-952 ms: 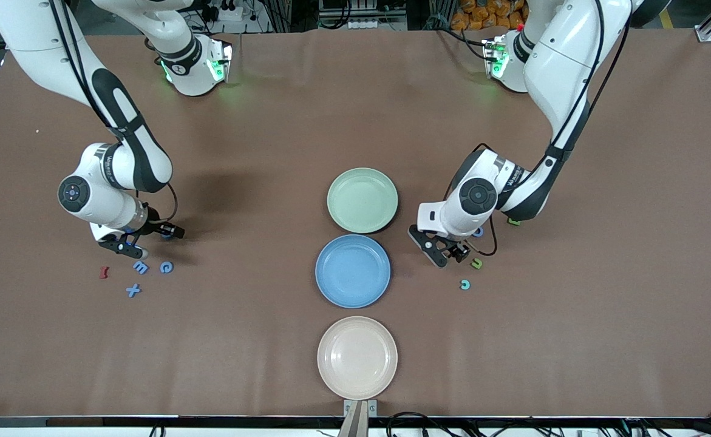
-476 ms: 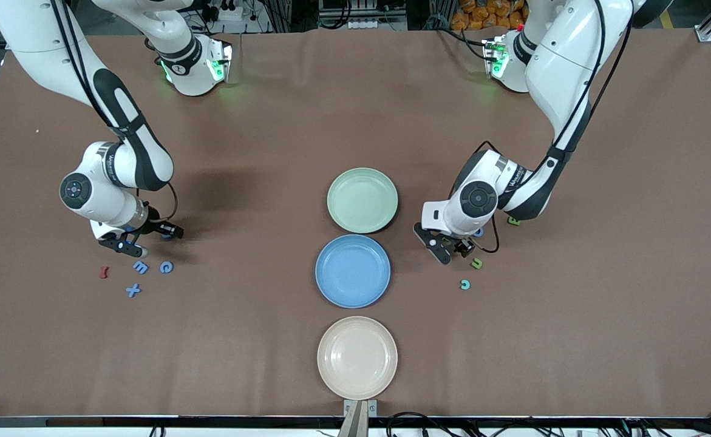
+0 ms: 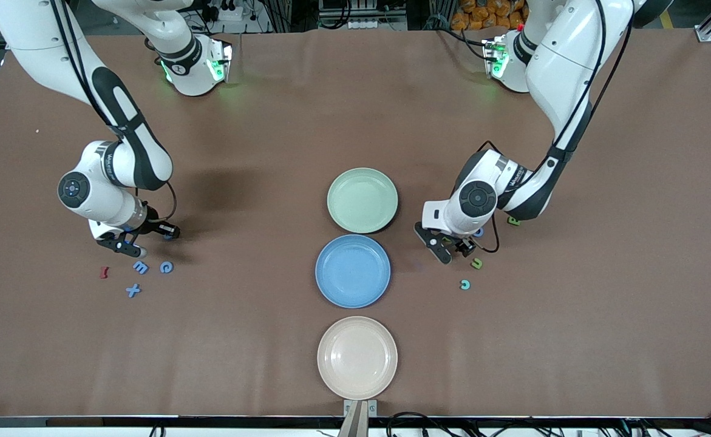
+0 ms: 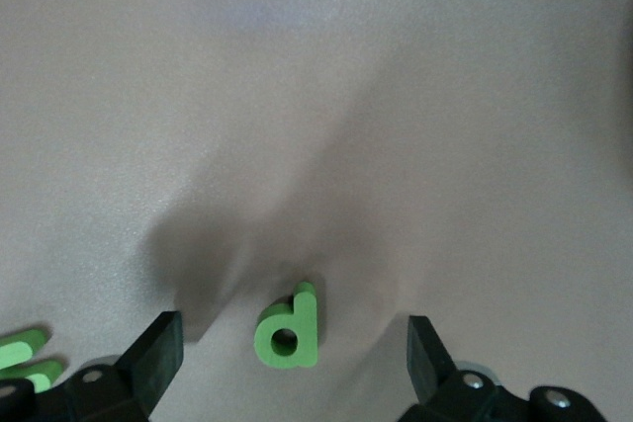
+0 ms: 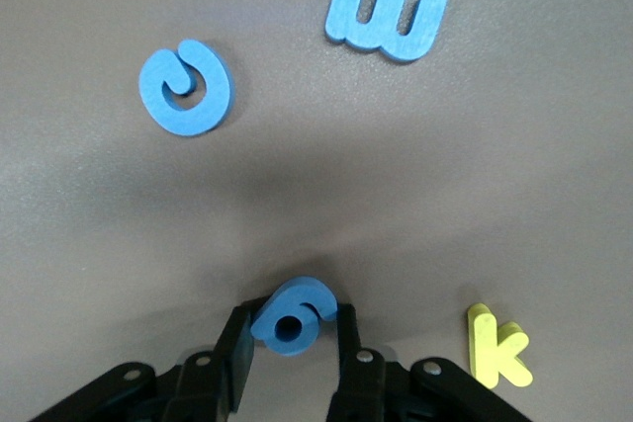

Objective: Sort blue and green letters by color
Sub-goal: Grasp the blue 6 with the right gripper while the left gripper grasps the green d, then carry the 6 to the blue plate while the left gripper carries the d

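Toward the right arm's end of the bench, your right end effector [image 5: 292,328] pinches a blue 6 [image 5: 294,316], while your left end effector [image 4: 297,368] straddles a green d [image 4: 289,331], fingers spread wide.

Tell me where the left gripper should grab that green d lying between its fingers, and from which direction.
Come straight down on the green d, which lies flat on the table. The open left gripper already straddles it, so closing across the round bowl and straight stem, its widest solid part, looks best. The thin stem tip alone would probably slip.
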`<state>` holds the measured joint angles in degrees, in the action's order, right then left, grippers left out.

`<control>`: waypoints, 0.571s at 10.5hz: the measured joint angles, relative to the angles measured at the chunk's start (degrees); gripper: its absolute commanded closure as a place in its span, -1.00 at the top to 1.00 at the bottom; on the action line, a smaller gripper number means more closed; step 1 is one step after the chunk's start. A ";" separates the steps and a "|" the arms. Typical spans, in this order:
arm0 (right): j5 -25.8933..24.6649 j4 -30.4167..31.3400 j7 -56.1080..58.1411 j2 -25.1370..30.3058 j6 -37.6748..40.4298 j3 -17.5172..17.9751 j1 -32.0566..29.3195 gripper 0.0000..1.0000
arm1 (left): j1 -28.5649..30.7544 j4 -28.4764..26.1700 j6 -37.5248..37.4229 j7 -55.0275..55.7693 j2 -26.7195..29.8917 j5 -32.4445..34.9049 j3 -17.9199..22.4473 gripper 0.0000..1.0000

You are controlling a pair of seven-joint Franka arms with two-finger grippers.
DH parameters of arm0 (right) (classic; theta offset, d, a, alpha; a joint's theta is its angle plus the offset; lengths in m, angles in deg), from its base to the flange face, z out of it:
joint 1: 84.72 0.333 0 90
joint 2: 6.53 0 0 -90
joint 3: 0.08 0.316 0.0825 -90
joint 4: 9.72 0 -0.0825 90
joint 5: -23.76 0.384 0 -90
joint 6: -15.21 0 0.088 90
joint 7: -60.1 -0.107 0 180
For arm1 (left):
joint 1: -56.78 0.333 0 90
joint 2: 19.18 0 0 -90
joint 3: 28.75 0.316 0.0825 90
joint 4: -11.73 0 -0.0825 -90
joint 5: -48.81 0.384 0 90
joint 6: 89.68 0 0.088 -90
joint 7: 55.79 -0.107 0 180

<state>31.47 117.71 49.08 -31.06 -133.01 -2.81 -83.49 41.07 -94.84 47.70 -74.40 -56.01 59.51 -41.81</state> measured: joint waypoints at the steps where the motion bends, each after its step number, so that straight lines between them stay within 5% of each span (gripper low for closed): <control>1: 0.00 0.00 0.00 0.00 0.00 0.00 0.00 -0.55 | 0.00 -0.03 0.00 0.00 0.00 0.00 0.00 0.63; 4: 0.00 -1.74 -0.31 0.04 0.73 0.09 0.22 -0.55 | 0.01 -0.03 0.00 0.01 0.06 0.00 0.06 -0.75; 5: 0.01 -3.77 -1.98 0.09 3.02 0.14 0.85 -0.55 | 0.04 -0.02 0.00 0.07 0.39 0.00 0.20 -1.00; 6: 0.02 -6.12 -4.48 0.17 5.40 0.17 2.00 -0.55 | 0.04 -0.06 -0.03 0.09 0.60 0.00 0.23 -1.00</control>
<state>31.49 111.59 44.60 -30.89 -127.61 -2.64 -81.49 41.12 -94.90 47.67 -74.31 -55.40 59.51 -41.58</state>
